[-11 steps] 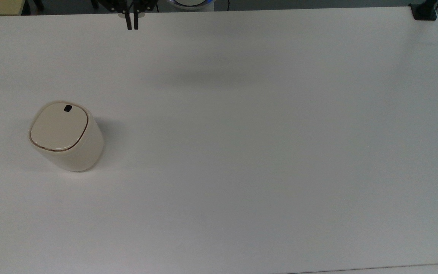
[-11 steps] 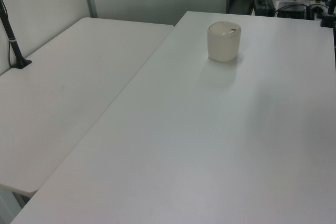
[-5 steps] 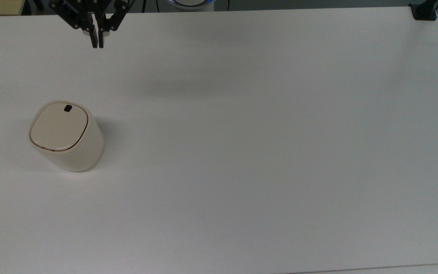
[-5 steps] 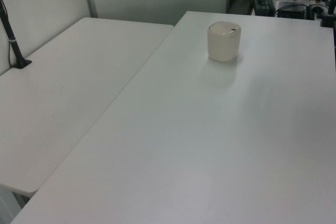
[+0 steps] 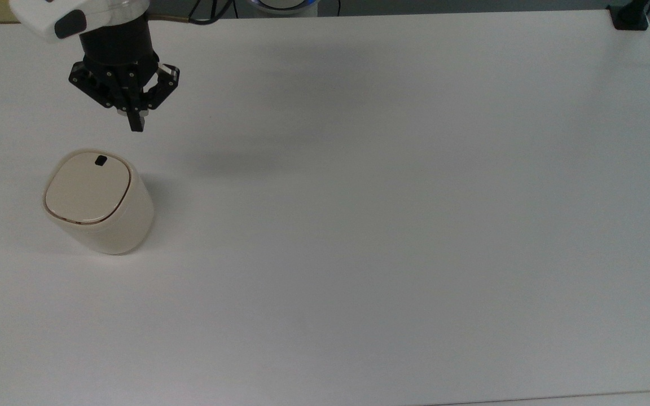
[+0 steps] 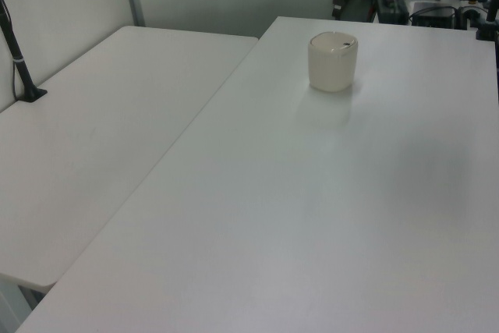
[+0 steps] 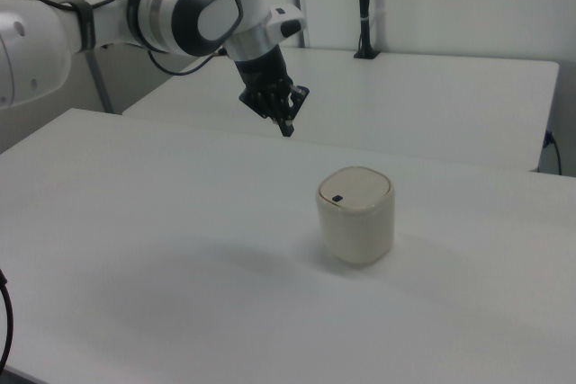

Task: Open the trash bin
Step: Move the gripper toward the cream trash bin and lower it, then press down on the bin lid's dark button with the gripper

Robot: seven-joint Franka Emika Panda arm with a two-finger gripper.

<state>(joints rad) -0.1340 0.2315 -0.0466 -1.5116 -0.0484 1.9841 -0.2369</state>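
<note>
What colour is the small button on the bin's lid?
Black; the button shows best in the top view.

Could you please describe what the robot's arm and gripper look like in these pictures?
The arm has glossy white rounded shells with grey-black joint caps and dark bands between its segments. A black cable runs along it. The wrist ends in a black cylindrical section. The gripper is all black, with an angular linkage body dotted with pale screws, and two slim black fingers.

Trash bin [image 5: 96, 202] stands upright on the worktop [image 5: 392, 225], near the top view's left edge. Pincer [image 5: 136, 125] hangs above the worktop at the bin's one o'clock, apart.
</note>
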